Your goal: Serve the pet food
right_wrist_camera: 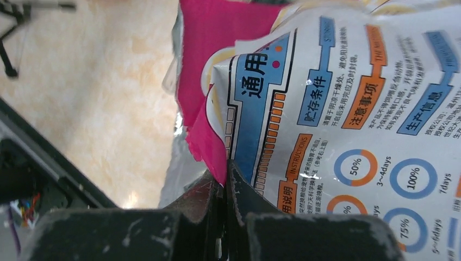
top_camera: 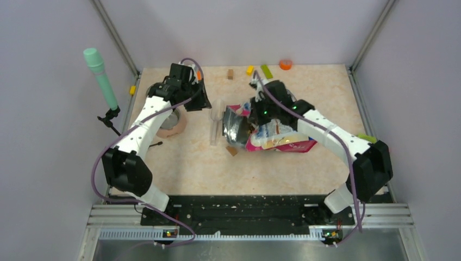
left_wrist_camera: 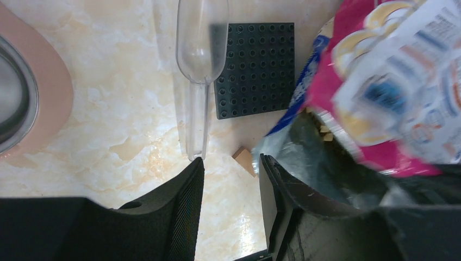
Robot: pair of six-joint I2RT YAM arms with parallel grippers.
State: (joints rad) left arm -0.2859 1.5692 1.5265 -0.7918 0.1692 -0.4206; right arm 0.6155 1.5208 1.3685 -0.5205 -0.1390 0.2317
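The pink-and-blue pet food bag (top_camera: 280,138) lies at mid-table, its silver-lined mouth (left_wrist_camera: 304,147) turned left. A few small pellets (left_wrist_camera: 325,129) show inside it. My right gripper (right_wrist_camera: 225,175) is shut on the bag's upper edge (right_wrist_camera: 215,147) and shows in the top view as well (top_camera: 255,111). My left gripper (left_wrist_camera: 231,179) stands open above bare table with nothing between its fingers, and its right finger is close to the bag's mouth. A clear plastic scoop (left_wrist_camera: 200,49) lies just ahead of it. The pink bowl (top_camera: 173,124) with a metal inside sits under the left arm.
A dark grey studded plate (left_wrist_camera: 255,68) lies beside the scoop, partly under the bag. A small tan block (left_wrist_camera: 244,159) lies by the bag's mouth. Small coloured blocks (top_camera: 266,70) and an orange ring (top_camera: 285,64) lie at the back edge. A green microphone (top_camera: 100,76) stands off the table's left side.
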